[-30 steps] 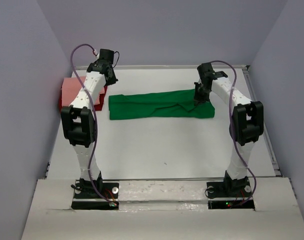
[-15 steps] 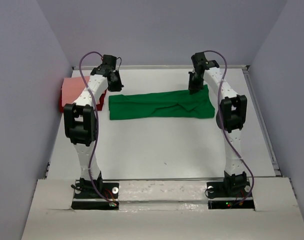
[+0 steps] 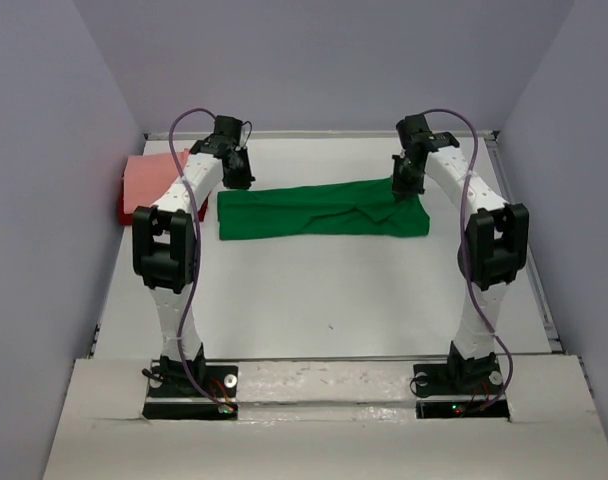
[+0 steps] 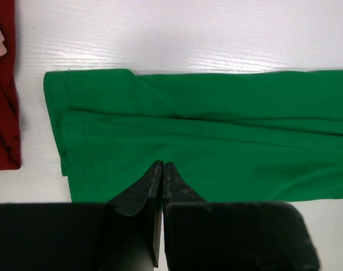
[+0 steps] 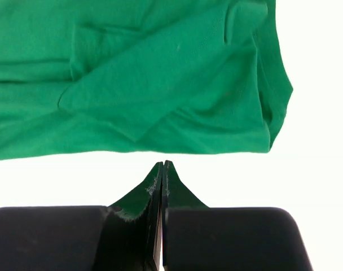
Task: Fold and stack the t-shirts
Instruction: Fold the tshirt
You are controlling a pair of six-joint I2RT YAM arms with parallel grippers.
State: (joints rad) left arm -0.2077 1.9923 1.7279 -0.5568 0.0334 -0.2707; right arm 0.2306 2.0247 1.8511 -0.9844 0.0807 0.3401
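Observation:
The bright green t-shirt (image 3: 314, 210) lies folded into a long flat band across the back of the table. At its left end, the left gripper (image 3: 239, 180) hovers shut over the cloth (image 4: 216, 135); its fingertips (image 4: 162, 165) hold nothing. The right gripper (image 3: 402, 188) is at the band's right end, also shut and empty (image 5: 163, 164), over bare table just off the green edge (image 5: 160, 84). The salmon pink t-shirt (image 3: 149, 172) lies on the dark red t-shirt (image 3: 124, 208) at the far left; the left wrist view shows the red edge (image 4: 3, 113).
The white table (image 3: 334, 290) is boxed in by grey walls on the left, back and right. A raised rail (image 3: 529, 260) runs along the right edge. The pink and red pile sits against the left wall, close to the left arm's elbow (image 3: 162, 245).
The left gripper has moved right, from over the pile to the green shirt's left end, its jaws closing. The right gripper lifted back, then came down again at the right end.

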